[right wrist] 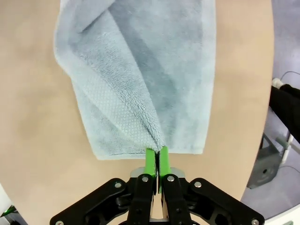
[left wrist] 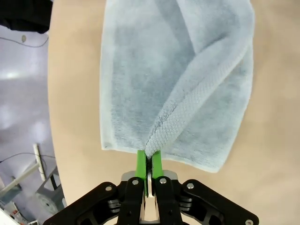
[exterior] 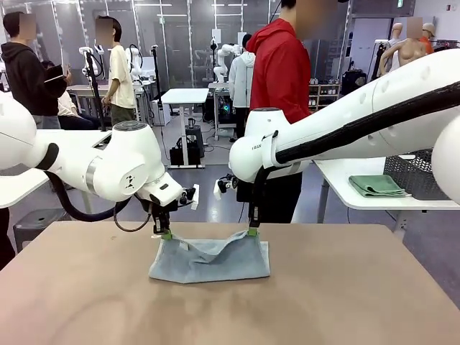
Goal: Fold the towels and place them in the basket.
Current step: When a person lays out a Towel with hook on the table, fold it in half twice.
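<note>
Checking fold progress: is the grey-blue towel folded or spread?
Mid-fold: the towel has one edge raised off the table, left gripper and right gripper pinching corners.

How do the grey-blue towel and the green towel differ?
The grey-blue towel lies on the brown table, the green towel on a white table by the basket. The left gripper and right gripper pinch the grey-blue towel's corners; the green towel lies free, neatly folded. Both are small cloths.
</note>
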Robot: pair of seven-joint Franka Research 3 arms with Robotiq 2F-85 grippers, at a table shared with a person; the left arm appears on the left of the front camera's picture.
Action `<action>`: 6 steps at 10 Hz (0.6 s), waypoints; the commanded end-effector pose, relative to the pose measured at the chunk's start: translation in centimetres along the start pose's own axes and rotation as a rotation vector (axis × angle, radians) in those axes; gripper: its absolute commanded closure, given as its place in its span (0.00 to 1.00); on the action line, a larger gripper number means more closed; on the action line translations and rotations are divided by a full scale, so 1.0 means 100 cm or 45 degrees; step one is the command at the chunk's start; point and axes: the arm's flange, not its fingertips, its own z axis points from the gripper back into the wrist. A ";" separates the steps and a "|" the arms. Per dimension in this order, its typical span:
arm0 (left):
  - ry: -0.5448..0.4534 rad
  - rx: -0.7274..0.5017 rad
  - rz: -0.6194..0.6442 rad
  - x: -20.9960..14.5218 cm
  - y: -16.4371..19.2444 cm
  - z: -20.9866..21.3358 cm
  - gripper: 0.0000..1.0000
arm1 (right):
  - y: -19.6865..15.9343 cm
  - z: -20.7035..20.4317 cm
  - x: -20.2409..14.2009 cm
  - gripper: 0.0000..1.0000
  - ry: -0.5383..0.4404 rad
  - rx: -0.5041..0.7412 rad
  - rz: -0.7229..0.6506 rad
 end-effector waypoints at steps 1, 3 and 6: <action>0.046 0.026 0.048 -0.001 0.009 -0.002 0.94 | -0.015 -0.002 -0.002 0.96 0.032 -0.015 -0.056; 0.046 0.033 0.068 -0.007 0.017 -0.006 0.94 | -0.029 -0.008 -0.007 0.96 0.024 -0.024 -0.048; 0.056 0.015 0.129 -0.015 0.021 -0.016 0.94 | -0.044 -0.023 -0.019 0.96 0.036 -0.002 -0.097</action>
